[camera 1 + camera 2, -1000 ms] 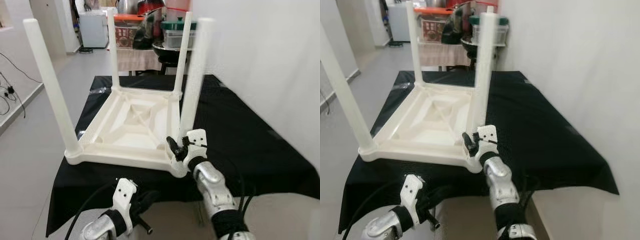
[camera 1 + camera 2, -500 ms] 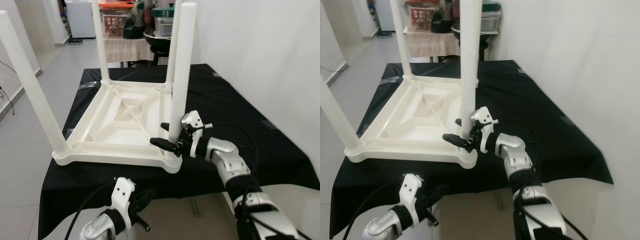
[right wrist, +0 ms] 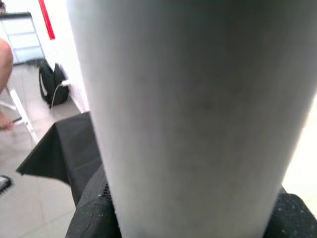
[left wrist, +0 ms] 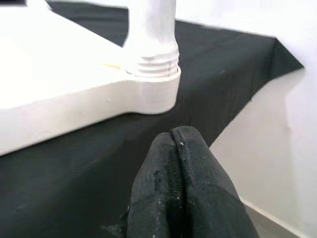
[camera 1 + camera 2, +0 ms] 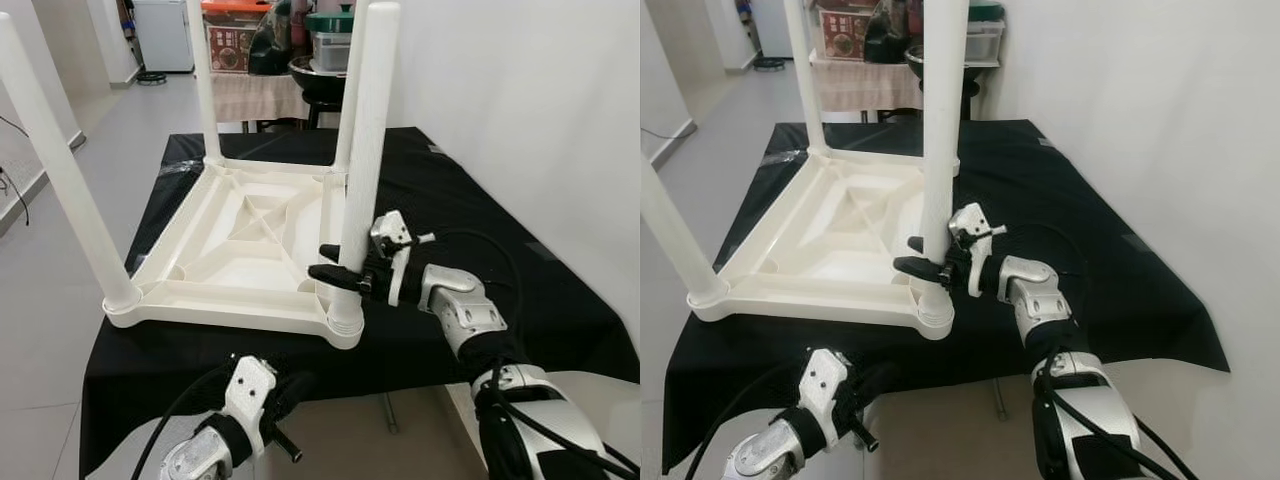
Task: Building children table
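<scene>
A white children's table [image 5: 250, 240] lies upside down on a black-clothed tabletop [image 5: 480, 220], its legs pointing up. My right gripper [image 5: 320, 262] reaches in sideways and is shut on the near right leg [image 5: 365, 150], just above that leg's threaded socket at the corner [image 5: 345, 320]. In the right wrist view the leg [image 3: 198, 109] sits tight between the black fingers [image 3: 91, 210]. My left gripper [image 5: 288, 386] is held shut just in front of the table's front edge, above the height of the tabletop; the left wrist view has its fingertips [image 4: 173, 148] pressed together, pointing towards the same corner [image 4: 148, 94].
A white wall [image 5: 520, 90] runs along the right. Shelves with pots and boxes [image 5: 320, 45] stand behind the table, with a white appliance [image 5: 165, 35] further back. Bare floor [image 5: 60, 340] lies to the left. A person's bare leg [image 3: 6, 59] shows in the right wrist view.
My right gripper swung from an upright pose at the table's corner to a sideways hold around the near right leg. The camera shifted. The left arm stayed low.
</scene>
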`<state>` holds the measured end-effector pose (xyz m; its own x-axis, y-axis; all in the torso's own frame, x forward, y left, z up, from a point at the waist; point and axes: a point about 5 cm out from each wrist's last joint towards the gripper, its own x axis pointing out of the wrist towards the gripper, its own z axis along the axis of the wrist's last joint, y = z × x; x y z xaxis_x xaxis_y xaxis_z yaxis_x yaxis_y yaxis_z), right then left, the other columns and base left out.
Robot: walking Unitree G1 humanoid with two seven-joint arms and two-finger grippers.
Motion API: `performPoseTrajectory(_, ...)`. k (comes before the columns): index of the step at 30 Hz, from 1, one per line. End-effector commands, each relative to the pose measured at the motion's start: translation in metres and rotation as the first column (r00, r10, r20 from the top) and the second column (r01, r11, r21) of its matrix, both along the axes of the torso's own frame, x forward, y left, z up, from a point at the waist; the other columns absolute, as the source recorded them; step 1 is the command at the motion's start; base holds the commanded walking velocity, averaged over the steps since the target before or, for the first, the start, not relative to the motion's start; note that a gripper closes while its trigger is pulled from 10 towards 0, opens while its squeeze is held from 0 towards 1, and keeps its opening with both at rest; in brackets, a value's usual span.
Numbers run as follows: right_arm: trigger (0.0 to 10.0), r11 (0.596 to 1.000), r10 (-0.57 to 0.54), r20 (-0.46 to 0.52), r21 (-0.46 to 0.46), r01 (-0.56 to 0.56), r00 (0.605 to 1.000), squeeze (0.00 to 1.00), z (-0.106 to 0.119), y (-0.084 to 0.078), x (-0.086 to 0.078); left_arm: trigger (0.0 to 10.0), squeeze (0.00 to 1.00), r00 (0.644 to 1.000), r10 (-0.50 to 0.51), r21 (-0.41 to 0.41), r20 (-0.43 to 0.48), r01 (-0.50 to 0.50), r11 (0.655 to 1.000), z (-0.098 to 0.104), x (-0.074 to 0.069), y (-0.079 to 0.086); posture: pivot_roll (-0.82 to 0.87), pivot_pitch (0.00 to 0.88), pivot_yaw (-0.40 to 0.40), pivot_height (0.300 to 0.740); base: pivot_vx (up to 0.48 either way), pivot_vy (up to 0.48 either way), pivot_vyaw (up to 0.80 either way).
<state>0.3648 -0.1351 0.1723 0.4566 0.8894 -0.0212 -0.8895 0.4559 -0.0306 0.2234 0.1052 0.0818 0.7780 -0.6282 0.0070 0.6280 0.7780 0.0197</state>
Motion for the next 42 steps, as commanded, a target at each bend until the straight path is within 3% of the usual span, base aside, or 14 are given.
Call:
performPoseTrajectory(1,0.0,1.000,0.016,-0.014,-0.019,-0.016,1.000,0.00,-0.014,-0.004,-0.011,10.0,0.00,1.000,-0.005,0.009,0.016,0.005,1.000,0.003,-0.005,0.001,0.00,0.000,-0.082,0.740,0.000,0.000,0.00)
performPoseTrajectory(5,0.0,0.970,-0.243,-0.024,-0.002,0.243,0.970,0.00,-0.038,0.001,-0.022,10.0,0.00,0.999,-0.011,0.001,0.030,0.011,1.000,0.005,-0.012,0.002,-0.03,0.000,-0.075,0.740,0.000,0.000,0.00)
performPoseTrajectory(6,0.0,0.886,-0.462,-0.101,-0.008,0.463,0.881,0.00,-0.067,0.021,-0.041,10.0,0.00,1.000,-0.006,-0.009,0.027,0.007,1.000,0.003,-0.015,0.003,-0.04,0.000,-0.060,0.740,0.000,0.000,0.00)
performPoseTrajectory(9,0.0,0.753,-0.647,-0.192,-0.012,0.658,0.737,0.00,-0.091,0.049,-0.066,10.0,0.00,1.000,0.009,-0.049,0.010,-0.009,0.999,0.001,-0.013,0.005,-0.04,0.000,-0.053,0.740,0.000,0.000,0.00)
performPoseTrajectory(15,0.0,0.737,-0.665,-0.160,0.019,0.676,0.730,0.00,-0.075,0.036,-0.044,10.0,0.00,1.000,0.015,-0.094,-0.020,-0.016,0.995,-0.002,-0.008,0.007,-0.04,0.000,-0.058,0.740,0.000,0.000,0.00)
performPoseTrajectory(17,7.5,0.754,-0.650,-0.134,0.015,0.657,0.748,0.00,-0.066,0.033,-0.034,10.0,0.00,0.999,0.018,-0.099,-0.027,-0.020,0.995,-0.003,-0.007,0.006,-0.04,0.000,-0.066,0.740,0.000,0.000,0.00)
performPoseTrajectory(20,7.5,0.754,-0.650,-0.134,0.015,0.657,0.748,0.00,-0.066,0.033,-0.034,10.0,0.00,0.999,0.018,-0.099,-0.027,-0.020,0.995,-0.003,-0.007,0.006,-0.04,0.000,-0.066,0.740,0.000,0.000,0.00)
performPoseTrajectory(21,10.0,0.762,-0.641,-0.127,0.011,0.647,0.757,0.00,-0.063,0.033,-0.030,10.0,0.00,0.999,0.019,-0.100,-0.030,-0.021,0.995,-0.003,-0.006,0.005,-0.04,0.000,-0.066,0.740,0.000,0.000,0.00)
performPoseTrajectory(22,10.0,0.836,-0.541,-0.111,0.039,0.547,0.834,1.00,-0.052,0.039,-0.027,10.0,0.00,0.999,0.020,-0.097,-0.034,-0.023,0.995,-0.003,-0.005,0.004,-0.02,0.000,-0.076,0.740,0.000,0.000,0.00)
performPoseTrajectory(28,10.0,0.982,-0.165,0.014,0.091,0.164,0.986,1.00,-0.006,0.052,-0.020,10.0,0.00,0.999,0.019,-0.095,-0.045,-0.023,0.995,-0.004,-0.003,0.002,-0.01,0.000,-0.082,0.740,0.000,0.000,0.00)
performPoseTrajectory(29,10.0,0.992,-0.113,0.045,0.068,0.110,0.993,0.00,0.000,0.051,-0.019,10.0,0.00,0.999,0.018,-0.096,-0.046,-0.022,0.995,-0.004,-0.003,0.002,-0.01,0.000,-0.082,0.740,0.000,0.000,0.00)
performPoseTrajectory(40,10.0,0.975,0.222,0.016,-0.032,-0.221,0.975,0.00,0.016,0.054,-0.005,10.0,0.00,0.999,0.009,-0.105,-0.049,-0.014,0.994,-0.005,-0.001,0.000,0.03,0.000,-0.097,0.740,0.000,0.000,0.00)
performPoseTrajectory(41,2.3,0.971,0.235,-0.013,-0.039,-0.235,0.972,0.00,0.014,0.055,-0.002,10.0,0.00,0.999,0.009,-0.105,-0.049,-0.014,0.994,-0.004,-0.001,0.000,0.04,0.000,-0.107,0.740,0.000,0.000,0.00)
performPoseTrajectory(42,2.3,0.971,0.235,-0.013,-0.039,-0.235,0.972,0.00,0.014,0.055,-0.002,10.0,0.00,0.999,0.009,-0.105,-0.049,-0.014,0.994,-0.004,-0.001,0.000,0.04,0.000,-0.107,0.740,0.000,0.000,0.00)
